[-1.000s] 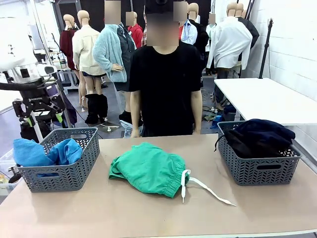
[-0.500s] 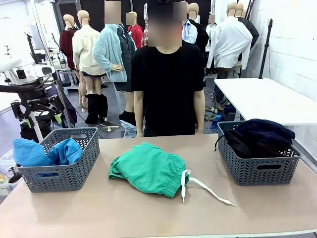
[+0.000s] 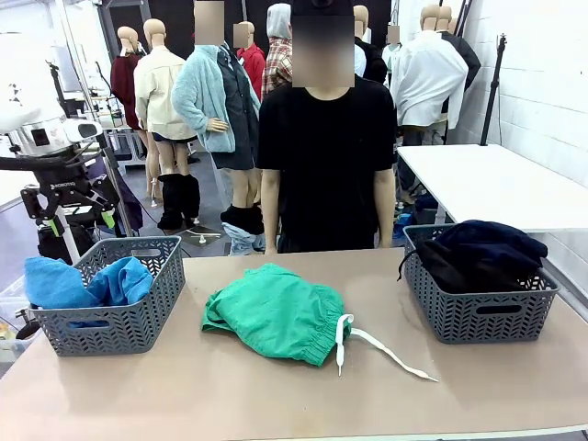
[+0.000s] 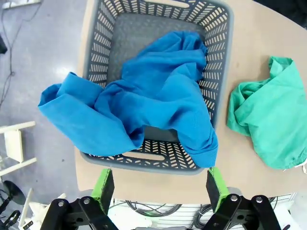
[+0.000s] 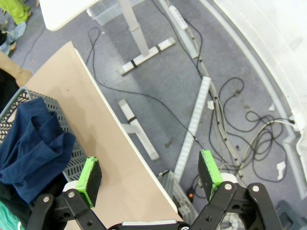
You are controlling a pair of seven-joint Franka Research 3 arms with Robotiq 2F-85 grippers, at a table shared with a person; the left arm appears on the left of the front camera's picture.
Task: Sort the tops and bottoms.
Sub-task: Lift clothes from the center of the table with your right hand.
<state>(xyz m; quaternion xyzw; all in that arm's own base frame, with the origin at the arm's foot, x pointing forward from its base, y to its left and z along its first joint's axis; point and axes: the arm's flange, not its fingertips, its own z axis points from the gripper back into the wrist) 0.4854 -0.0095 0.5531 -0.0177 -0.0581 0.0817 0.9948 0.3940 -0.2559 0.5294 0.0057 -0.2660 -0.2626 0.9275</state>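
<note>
Green shorts lie mid-bench btwn baskets, unsorted; left fingers & right fingers spread wide, empty.

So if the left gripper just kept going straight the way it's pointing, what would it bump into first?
Probably the blue garment draped over the gray basket, directly ahead of the open left gripper; depth is hard to judge.

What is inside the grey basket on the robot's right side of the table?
The right basket holds a dark navy garment piled over a black garment. Anything beneath them is covered.
</note>
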